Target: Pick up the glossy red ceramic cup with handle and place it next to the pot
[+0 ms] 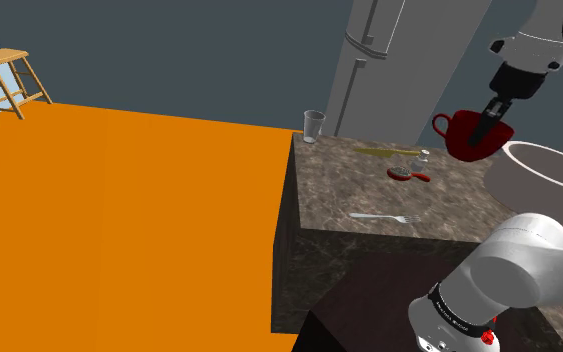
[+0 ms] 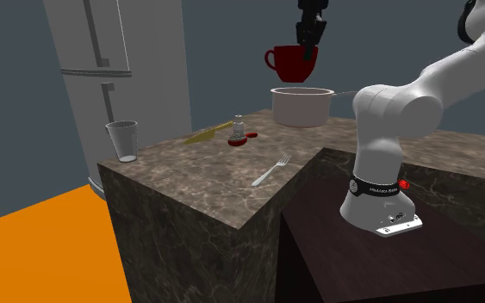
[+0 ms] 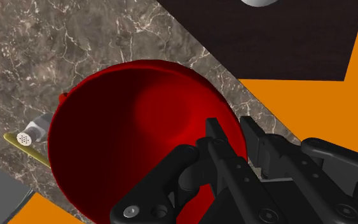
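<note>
A glossy red ceramic cup with a handle (image 1: 466, 135) is held in the air, clear of the dark marbled stone tabletop (image 1: 339, 185), by the all-black two-finger pincer (image 3: 231, 137). The pincer is clamped on the cup's rim: in the wrist view one finger is seen inside the bowl and the other outside its wall. The cup is carried upright, with its handle turned toward the shoulder view's left. A wide pale pot with a thin side handle (image 2: 301, 108) stands on the tabletop, and the cup is seen close to it, higher than its rim. Further along the tabletop a clear drinking glass (image 1: 314, 126) is set near the far corner, a silver fork (image 1: 379, 217) lies near the front edge, and a small shaker (image 1: 423, 157) stands between them beside a small red object (image 1: 406, 175). A grey refrigerator (image 2: 102, 77) stands behind the tabletop on the orange floor (image 1: 119, 220).
</note>
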Available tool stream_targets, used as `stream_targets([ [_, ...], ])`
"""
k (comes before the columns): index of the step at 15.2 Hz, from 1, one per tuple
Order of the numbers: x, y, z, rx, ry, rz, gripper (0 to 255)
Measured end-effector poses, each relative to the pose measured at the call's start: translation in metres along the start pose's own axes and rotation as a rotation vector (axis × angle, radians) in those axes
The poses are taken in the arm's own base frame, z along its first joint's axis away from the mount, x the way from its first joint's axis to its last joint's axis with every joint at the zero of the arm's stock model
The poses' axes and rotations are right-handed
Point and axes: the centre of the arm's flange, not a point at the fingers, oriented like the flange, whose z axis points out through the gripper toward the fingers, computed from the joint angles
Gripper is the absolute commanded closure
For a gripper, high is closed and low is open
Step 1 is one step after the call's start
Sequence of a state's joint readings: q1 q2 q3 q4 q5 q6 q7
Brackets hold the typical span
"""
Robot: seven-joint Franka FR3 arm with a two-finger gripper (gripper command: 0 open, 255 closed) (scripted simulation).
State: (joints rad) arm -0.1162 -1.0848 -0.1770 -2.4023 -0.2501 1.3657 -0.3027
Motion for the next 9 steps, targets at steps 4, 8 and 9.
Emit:
stream_targets([
  [4,-0.048,0.023,0.001,0.0,0.0,0.0,255],
  [8,-0.094,0.045,0.001,0.0,0.001,0.0,255],
  [9,-0.106,0.05,0.001,0.0,0.001,0.0,255],
])
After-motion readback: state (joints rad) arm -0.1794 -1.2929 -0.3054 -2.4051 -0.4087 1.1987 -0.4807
